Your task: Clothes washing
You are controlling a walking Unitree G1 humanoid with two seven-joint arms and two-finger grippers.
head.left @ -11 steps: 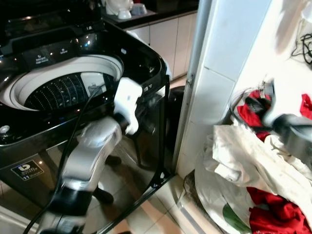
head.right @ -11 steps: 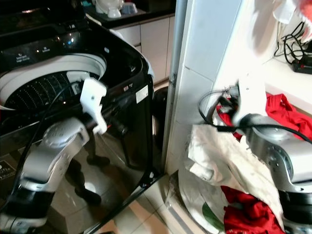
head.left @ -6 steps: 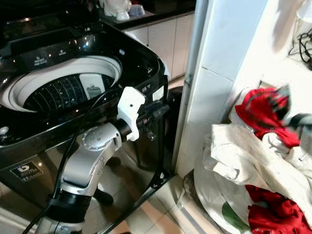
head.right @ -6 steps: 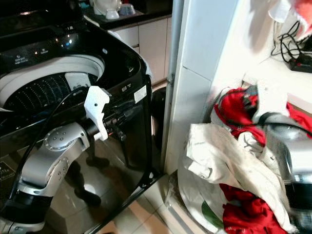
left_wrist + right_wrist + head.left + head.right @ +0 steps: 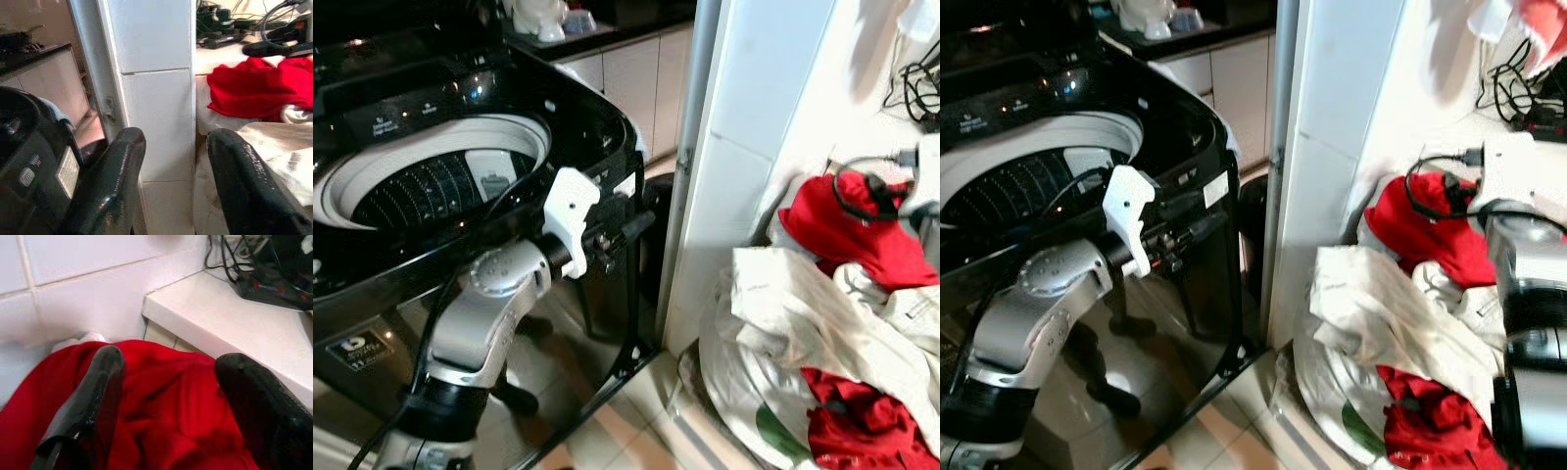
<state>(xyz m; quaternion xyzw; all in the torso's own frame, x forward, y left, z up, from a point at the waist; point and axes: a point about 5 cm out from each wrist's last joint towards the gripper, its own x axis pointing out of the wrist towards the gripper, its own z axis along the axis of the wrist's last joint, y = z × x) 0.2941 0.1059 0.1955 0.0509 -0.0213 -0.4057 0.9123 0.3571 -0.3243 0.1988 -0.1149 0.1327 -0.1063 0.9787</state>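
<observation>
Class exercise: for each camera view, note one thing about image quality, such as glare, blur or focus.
Eye views: glare spots on the glossy black washing machine, white wall overexposed. Left wrist view: near fingers soft, slightly blurred. Right wrist view: fingers out of focus, red garment fairly sharp.

The washing machine [image 5: 460,186] stands on the left, its drum [image 5: 431,186] open on top, with a counter [image 5: 607,29] behind it. Right of a tiled wall corner [image 5: 744,166], a laundry pile [image 5: 832,323] lies below a ledge [image 5: 234,313] holding cables [image 5: 254,264].
</observation>
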